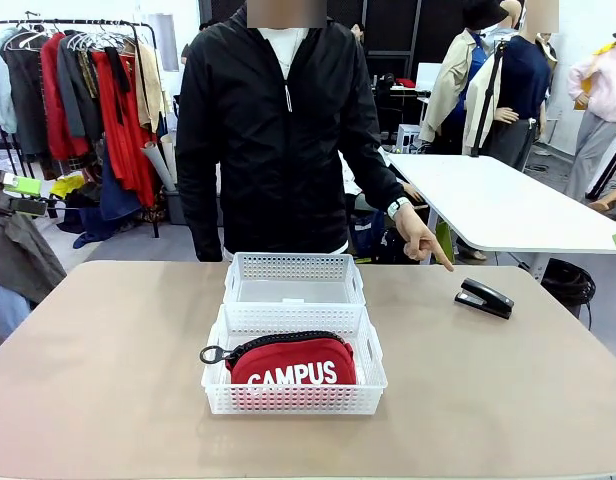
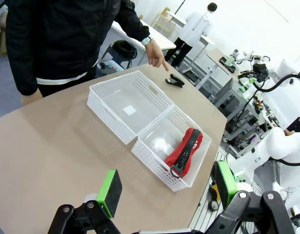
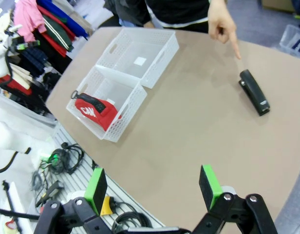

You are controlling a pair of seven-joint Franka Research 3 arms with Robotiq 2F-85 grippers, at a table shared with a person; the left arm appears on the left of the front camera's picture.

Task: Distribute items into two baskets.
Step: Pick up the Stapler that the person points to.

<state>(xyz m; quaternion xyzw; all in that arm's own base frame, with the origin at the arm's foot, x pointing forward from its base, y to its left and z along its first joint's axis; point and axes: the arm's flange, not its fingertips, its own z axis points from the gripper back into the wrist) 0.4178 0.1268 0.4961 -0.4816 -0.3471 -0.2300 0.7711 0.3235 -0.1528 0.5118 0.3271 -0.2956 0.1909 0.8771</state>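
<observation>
Here we take the near basket (image 1: pixel 293 402) as our mark; it stands in the middle of the bench (image 1: pixel 98 370). Inside it lies the red pouch (image 1: pixel 293 365), propped on its long edge against the wall on our side. Its white "CAMPUS" lettering faces us, the black zipper runs along the top, and the pull ring sits at the basket's left end.

Directly behind the near basket, touching it long wall to long wall, stands the far basket (image 1: pixel 294 268), with a small white label (image 2: pixel 129 110) on its floor. The stapler (image 1: pixel 484 298) lies flat on the bench, well apart from the near basket, off to its right and farther toward the person.

The person's hand (image 1: pixel 420 238) hangs above the bench, beyond the near basket and to its right. Its index finger points down at the stapler, near it but not touching.

Our left tool (image 2: pixel 167 185) hovers high to the left of the near basket, green pads spread wide with nothing between them. Our right tool (image 3: pixel 152 187) hovers high to the right of the near basket, also spread wide and holding nothing.
</observation>
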